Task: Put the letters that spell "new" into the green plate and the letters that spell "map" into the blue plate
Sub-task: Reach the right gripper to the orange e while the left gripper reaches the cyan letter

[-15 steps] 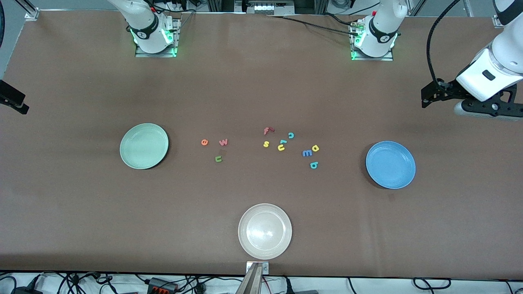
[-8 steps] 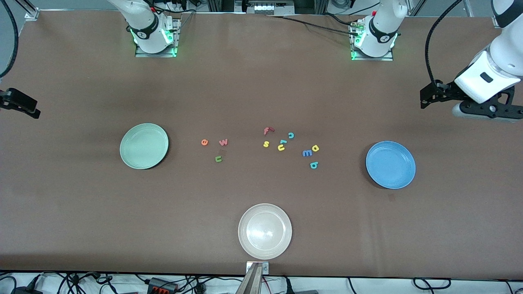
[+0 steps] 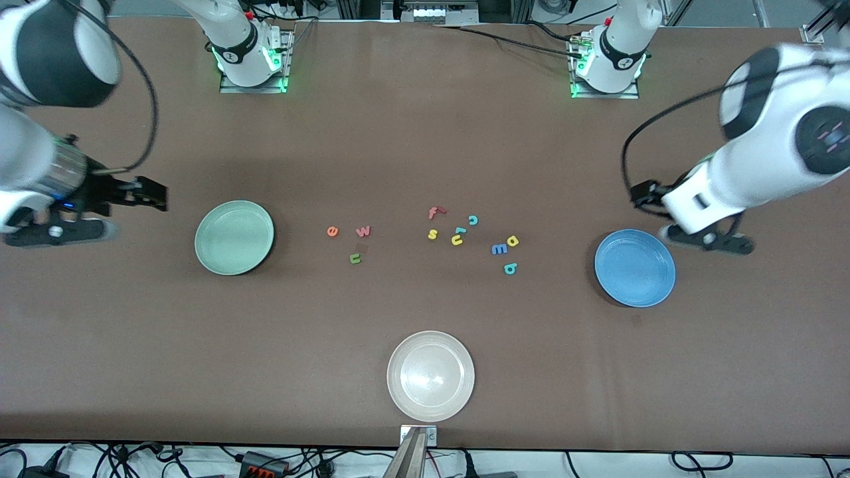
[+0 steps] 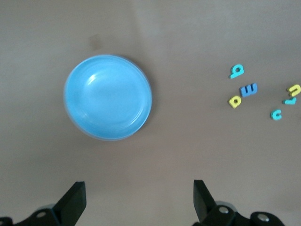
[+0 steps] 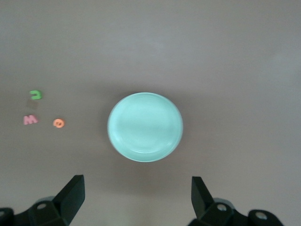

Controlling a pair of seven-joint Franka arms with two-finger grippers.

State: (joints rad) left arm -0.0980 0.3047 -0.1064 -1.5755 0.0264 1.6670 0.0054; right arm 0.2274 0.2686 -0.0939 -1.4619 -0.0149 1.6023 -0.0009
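Observation:
The orange e (image 3: 332, 231), pinkish w (image 3: 362, 231) and olive n (image 3: 355, 258) lie on the table beside the green plate (image 3: 234, 238). The blue m (image 3: 499, 249), yellow a (image 3: 512, 240) and teal p (image 3: 510, 268) lie nearer the blue plate (image 3: 635, 267). My right gripper (image 3: 56, 232) hangs open and empty over bare table past the green plate (image 5: 145, 127), toward the right arm's end. My left gripper (image 3: 707, 240) hangs open and empty over the table by the blue plate's (image 4: 108, 97) rim. Both wrist views show wide-apart fingers (image 4: 75, 200) (image 5: 73, 195) above bare table.
A beige-white plate (image 3: 430, 376) sits near the front edge at mid-table. A red f (image 3: 435, 212), yellow s (image 3: 432, 234), yellow u (image 3: 457, 240) and teal c (image 3: 473, 220) lie clustered between the two letter groups.
Both arms have swung in from the table's ends toward the plates, the right toward the green one, the left toward the blue one. Letters and plates have not moved.

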